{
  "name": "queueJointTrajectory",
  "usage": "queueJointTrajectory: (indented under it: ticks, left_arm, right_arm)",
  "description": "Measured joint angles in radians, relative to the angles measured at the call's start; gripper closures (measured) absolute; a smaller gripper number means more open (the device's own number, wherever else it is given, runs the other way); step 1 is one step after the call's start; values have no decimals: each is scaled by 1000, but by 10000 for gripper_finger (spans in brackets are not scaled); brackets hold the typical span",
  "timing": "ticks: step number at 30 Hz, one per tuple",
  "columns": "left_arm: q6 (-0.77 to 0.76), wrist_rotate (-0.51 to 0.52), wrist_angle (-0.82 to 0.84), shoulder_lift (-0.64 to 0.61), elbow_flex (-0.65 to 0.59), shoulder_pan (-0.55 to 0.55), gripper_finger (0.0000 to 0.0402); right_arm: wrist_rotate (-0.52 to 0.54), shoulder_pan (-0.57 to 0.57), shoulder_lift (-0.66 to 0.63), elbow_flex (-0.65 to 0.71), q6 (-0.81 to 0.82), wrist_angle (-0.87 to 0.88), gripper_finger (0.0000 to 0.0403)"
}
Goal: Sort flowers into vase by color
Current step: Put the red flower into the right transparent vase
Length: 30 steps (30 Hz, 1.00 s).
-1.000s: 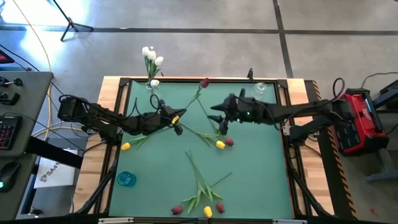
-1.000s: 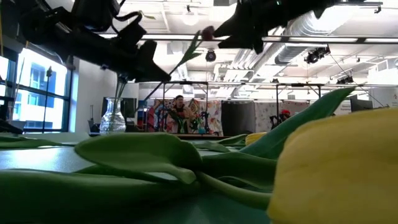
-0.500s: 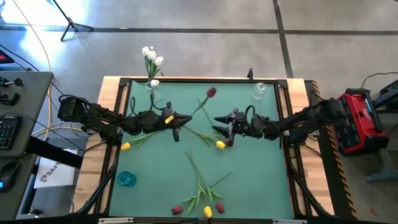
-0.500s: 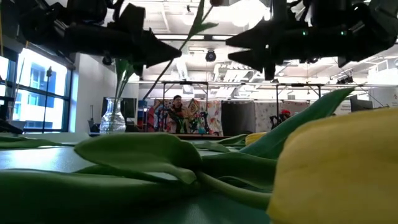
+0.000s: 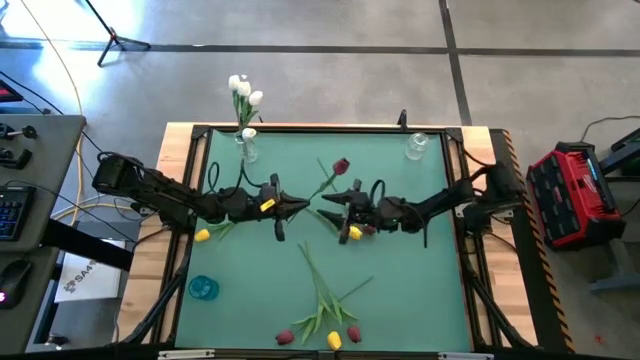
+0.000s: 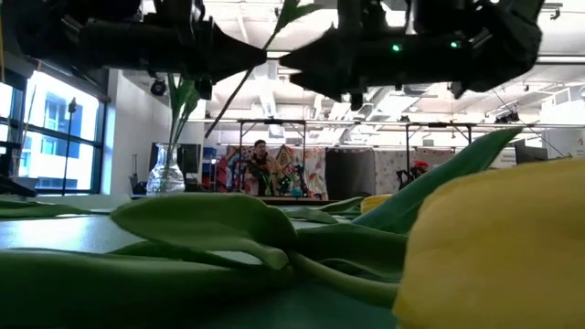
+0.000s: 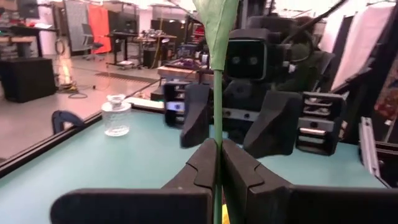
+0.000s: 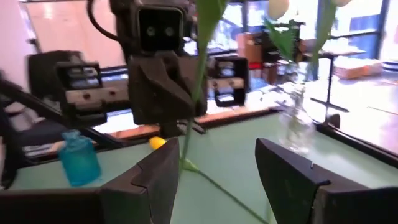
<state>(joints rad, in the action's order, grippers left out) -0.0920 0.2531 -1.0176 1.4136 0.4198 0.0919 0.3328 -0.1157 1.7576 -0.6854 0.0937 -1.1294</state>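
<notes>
A dark red tulip (image 5: pixel 341 166) stands lifted over the middle of the green table, its stem (image 6: pixel 239 87) slanting up. My left gripper (image 5: pixel 298 205) is shut on that stem. My right gripper (image 5: pixel 326 206) faces it from the table's right, level and open, its fingers (image 8: pixel 291 180) apart and touching nothing, just short of the stem. A clear vase (image 5: pixel 247 150) with white tulips (image 5: pixel 243 88) stands at the far left. An empty clear vase (image 5: pixel 416 146) stands at the far right, and a blue vase (image 5: pixel 203 288) at the near left. My left gripper pinches the dark red tulip's green stem (image 7: pixel 216 134) between its two fingers, on the stem's lower part. The fingers reach in level from the table's left and lie across the stem. The tulip is lifted clear, tilted, with its head up toward the far right.
Loose tulips lie on the table: a yellow one (image 5: pixel 203 235) under my left arm, a yellow (image 5: pixel 352 233) and a dark red one (image 5: pixel 368 228) under my right gripper, and several in a pile (image 5: pixel 322 312) at the near edge. A wooden frame (image 5: pixel 180 135) rims the table.
My right gripper has come down and toward the table's left, tipping level, until it faces my left gripper; it stays open. My left gripper has gone a little toward the right and turned, still shut on the stem. The tulip's head has swung toward the near-right.
</notes>
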Motion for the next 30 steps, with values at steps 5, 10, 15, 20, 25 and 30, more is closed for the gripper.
queueJointTrajectory:
  ticks: [5,10,15,20,25,30]
  left_arm:
    - [18,15,2,0,0,23,401]
    - [43,19,9,0,0,38,401]
    - [54,19,14,0,0,46,401]
    - [61,33,37,0,0,46,401]
    - [63,51,82,0,0,47,401]
    - [78,50,144,0,2,46,395]
  right_arm:
    - [-101,4,13,-64,-25,-5,203]
    - [-101,4,13,-93,-24,-4,206]
    - [-102,4,13,-105,-24,-4,237]
    - [-105,4,13,-107,-24,-4,292]
    - [-103,6,13,-107,-24,-3,355]
    - [-104,20,11,-106,-19,45,393]
